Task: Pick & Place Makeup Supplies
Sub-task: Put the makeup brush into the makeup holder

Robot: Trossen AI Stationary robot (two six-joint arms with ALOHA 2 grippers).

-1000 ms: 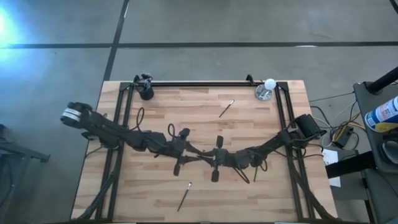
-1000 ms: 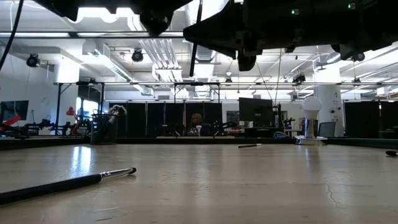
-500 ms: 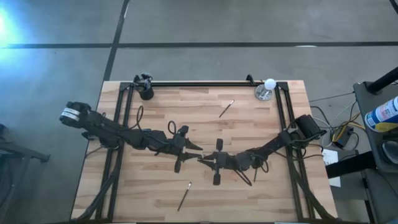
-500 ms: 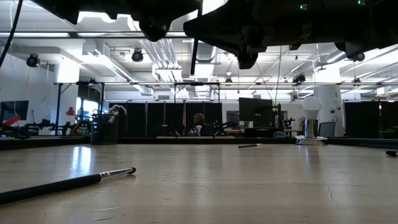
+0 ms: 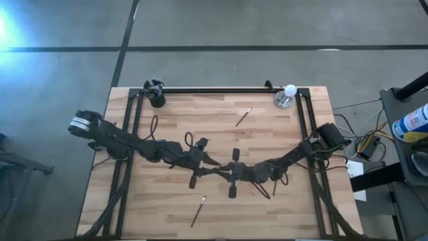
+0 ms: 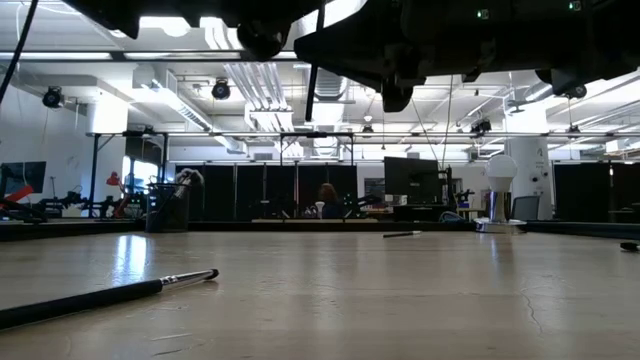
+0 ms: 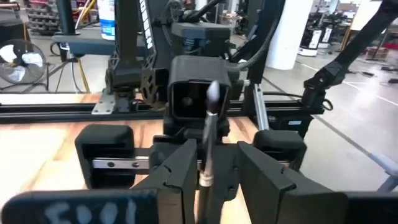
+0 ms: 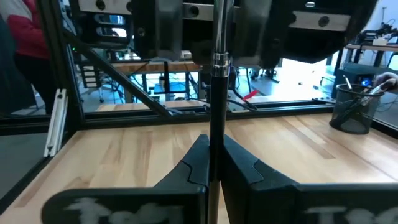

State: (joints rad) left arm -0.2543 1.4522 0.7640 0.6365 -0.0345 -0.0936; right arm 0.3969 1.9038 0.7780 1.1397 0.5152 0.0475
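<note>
Both arms meet over the middle of the wooden table (image 5: 281,201), their grippers facing each other tip to tip. The right gripper (image 8: 210,163) is clamped shut on the dark handle of a makeup brush (image 8: 217,81), which stands up between its fingers with the silvery ferrule above them. In the left wrist view the same brush (image 7: 208,140) rises between the left gripper's (image 7: 211,168) fingers, its small pale tip showing in front of the right arm's wrist; the left fingers stand apart on either side of the shaft, and whether they touch it cannot be told. From above, the left gripper (image 5: 208,165) and the right gripper (image 5: 221,173) sit just beside each other near the table's centre.

Three more makeup brushes lie loose on the wood: one brush (image 5: 243,116) toward the far edge, between the centre and the right rear corner, one partly under the right arm, and another brush (image 5: 198,211) near the front edge, also seen close in the low view (image 6: 110,293) with its tip pointing right. A small black cup (image 5: 157,99) holding brushes stands at the rear left corner, and a white ball on a silver base (image 5: 287,96) at the rear right. A person (image 6: 326,199) shows far off in the room behind
</note>
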